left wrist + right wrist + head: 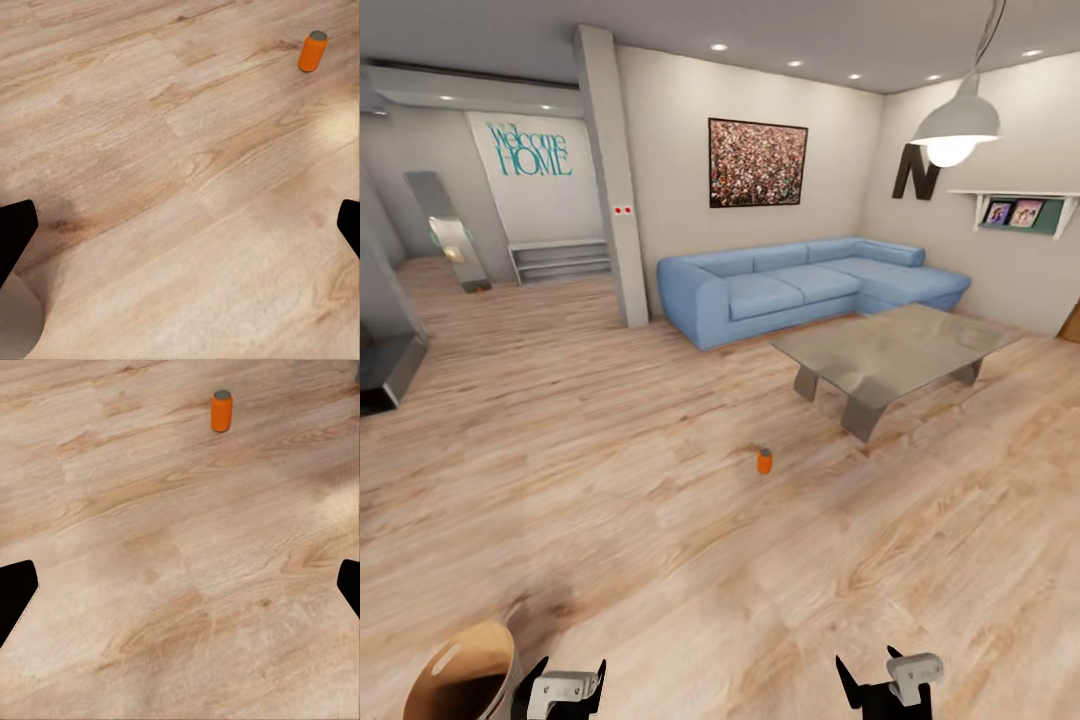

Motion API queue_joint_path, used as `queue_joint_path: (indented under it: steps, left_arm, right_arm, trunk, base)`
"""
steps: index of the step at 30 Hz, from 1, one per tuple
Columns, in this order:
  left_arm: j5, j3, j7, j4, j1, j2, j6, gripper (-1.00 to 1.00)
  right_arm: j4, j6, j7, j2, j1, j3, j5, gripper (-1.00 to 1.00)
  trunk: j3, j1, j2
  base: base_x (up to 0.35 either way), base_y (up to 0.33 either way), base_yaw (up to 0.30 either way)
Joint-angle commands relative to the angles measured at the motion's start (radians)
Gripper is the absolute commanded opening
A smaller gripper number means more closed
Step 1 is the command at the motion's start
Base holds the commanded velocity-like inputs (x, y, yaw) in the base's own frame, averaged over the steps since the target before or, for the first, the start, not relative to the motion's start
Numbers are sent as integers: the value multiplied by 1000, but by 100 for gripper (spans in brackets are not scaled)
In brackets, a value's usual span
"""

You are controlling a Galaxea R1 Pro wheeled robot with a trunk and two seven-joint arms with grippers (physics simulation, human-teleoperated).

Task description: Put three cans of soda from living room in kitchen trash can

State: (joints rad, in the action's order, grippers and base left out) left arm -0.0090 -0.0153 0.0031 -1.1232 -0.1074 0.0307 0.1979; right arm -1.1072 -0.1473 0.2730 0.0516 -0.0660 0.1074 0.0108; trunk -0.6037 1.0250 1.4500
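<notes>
You are looking across the living room's light wood floor point(560, 480). At your lower left, a brown rounded container point(460, 680) is sitting just beside your left gripper point(565, 690), whose fingers are standing wide apart with nothing between them. An orange can of soda point(764, 460) is standing upright on the floor ahead of you, near the glass coffee table point(890, 350) and the blue sofa point(810, 285). Your right gripper point(885, 685) is likewise hanging wide and empty.

Can point(764, 460) on floor point(610, 480) before table point(890, 350)
</notes>
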Motion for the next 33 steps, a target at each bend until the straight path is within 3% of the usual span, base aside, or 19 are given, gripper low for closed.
queue_joint_path:
  steps: [1, 15, 33]
  left_arm:
    - [0, 0, 0, 0, 0, 0, 0, 100]
    - [0, 0, 0, 0, 0, 0, 0, 100]
    - [0, 0, 0, -1, 0, 0, 1, 100]
  right_arm:
    - [0, 0, 0, 0, 0, 0, 0, 100]
    - [5, 0, -1, -1, 2, -1, 0, 100]
    - [7, 0, -1, -1, 2, -2, 0, 100]
  trunk:
    - [0, 0, 0]
    - [0, 0, 0]
    - [3, 0, 0]
  base:
    - [286, 25, 163]
    - [237, 4, 43]
    - [162, 0, 225]
